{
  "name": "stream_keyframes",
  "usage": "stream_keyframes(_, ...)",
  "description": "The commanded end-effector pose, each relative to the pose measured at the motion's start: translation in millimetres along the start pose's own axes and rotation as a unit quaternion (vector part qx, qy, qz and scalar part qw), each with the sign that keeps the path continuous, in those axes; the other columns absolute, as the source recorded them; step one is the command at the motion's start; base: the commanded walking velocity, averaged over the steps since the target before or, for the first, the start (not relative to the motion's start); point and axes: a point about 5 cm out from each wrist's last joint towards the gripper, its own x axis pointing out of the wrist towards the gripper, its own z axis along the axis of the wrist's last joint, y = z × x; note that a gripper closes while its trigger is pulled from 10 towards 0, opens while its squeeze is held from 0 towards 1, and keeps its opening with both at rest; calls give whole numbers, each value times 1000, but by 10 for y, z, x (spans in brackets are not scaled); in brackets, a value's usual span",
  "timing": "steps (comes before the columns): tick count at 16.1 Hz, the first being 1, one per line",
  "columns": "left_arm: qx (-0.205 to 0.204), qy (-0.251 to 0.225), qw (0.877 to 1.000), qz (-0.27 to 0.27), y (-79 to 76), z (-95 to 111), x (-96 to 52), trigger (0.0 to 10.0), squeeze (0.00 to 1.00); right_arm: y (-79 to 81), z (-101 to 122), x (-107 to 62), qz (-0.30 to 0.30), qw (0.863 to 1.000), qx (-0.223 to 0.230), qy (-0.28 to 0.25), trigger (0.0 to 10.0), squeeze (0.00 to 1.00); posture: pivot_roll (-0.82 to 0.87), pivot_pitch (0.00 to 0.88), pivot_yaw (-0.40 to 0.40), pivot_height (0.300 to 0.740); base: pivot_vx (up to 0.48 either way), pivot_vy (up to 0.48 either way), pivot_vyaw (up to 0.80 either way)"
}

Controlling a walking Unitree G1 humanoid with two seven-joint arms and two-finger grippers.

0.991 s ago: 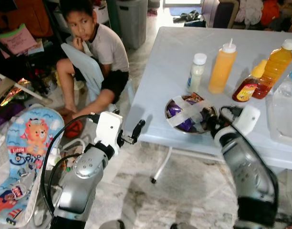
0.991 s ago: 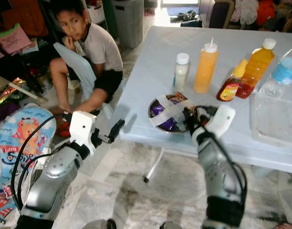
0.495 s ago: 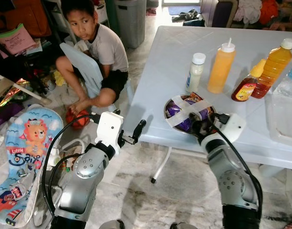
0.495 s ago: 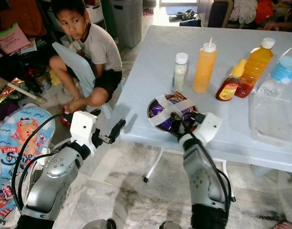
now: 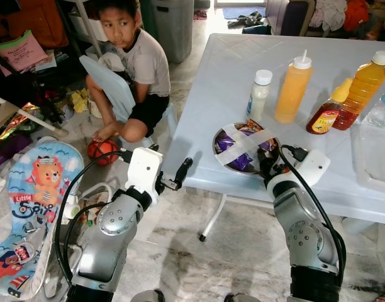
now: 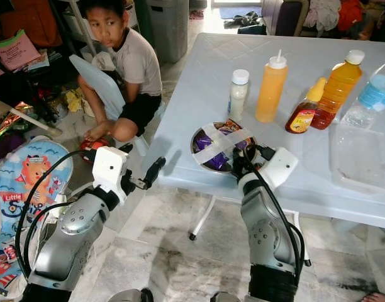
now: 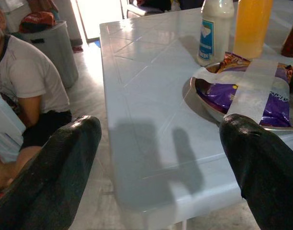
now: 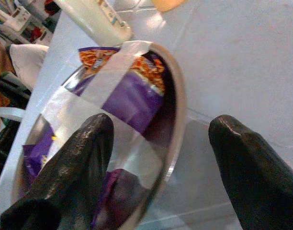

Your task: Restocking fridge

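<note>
Five bottles stand at the back of the bench point(image 5: 217, 82), so by my judgement the restocking has barely begun and nothing has gone to a fridge. Nearest the robot sits a metal bowl point(image 5: 245, 148) holding purple snack packets point(image 8: 132, 98), taped across with a white strip. Behind it are a white bottle point(image 5: 259, 94), an orange squeeze bottle point(image 5: 293, 88), a red sauce bottle point(image 5: 326, 115), an amber juice bottle point(image 5: 364, 85) and a water bottle point(image 5: 382, 113).

The right pincer point(image 8: 161, 148) is spread wide astride the bowl's near rim, one finger over the packets, one outside, gripping nothing. The left pincer point(image 7: 161, 163) hangs open and empty off the bench's edge. A person point(image 5: 133, 63) sits on a small blue chair nearby.
</note>
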Motion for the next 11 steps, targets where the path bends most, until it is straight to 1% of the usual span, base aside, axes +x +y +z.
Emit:
stream_keyframes(1, 5, 2, 1000, -3, -3, -14, -9, 10000, 0, 5, -133, -69, -13, 1000, 19, 16, 0, 0, -28, 95, 67, 740, 0, 0, 0)
stream_keyframes(4, 7, 3, 1000, -6, -8, -20, -4, 10000, 0, -33, -158, -44, -27, 999, 34, 27, 0, 0, -28, 94, 67, 740, 0, 0, 0)
stream_keyframes(6, 8, 3, 1000, -7, -9, -20, -5, 10000, 0, -13, -129, 1, -22, 999, 36, 28, 0, 0, -24, 91, 66, 740, 0, 0, 0)
stream_keyframes(8, 9, 4, 1000, -7, -10, -23, -7, 10000, 0, 22, -120, 43, -15, 999, 38, 33, 431, 0, -22, 91, 65, 740, 0, 0, 0)
stream_keyframes(9, 10, 4, 1000, -8, -11, -23, -9, 10000, 0, 49, -114, 63, -9, 999, 38, 33, 1216, 0, -21, 91, 65, 740, 0, 0, 0)
stream_keyframes(10, 10, 4, 1000, -8, -11, -24, -10, 10000, 0, 78, -112, 78, -3, 999, 39, 36, 3059, 0, -21, 91, 65, 740, 0, 0, 0)
stream_keyframes(11, 11, 4, 1000, -9, -13, -24, -11, 10000, 0, 101, -112, 87, 2, 998, 41, 37, 3804, 0, -20, 91, 64, 740, 0, 0, 0)
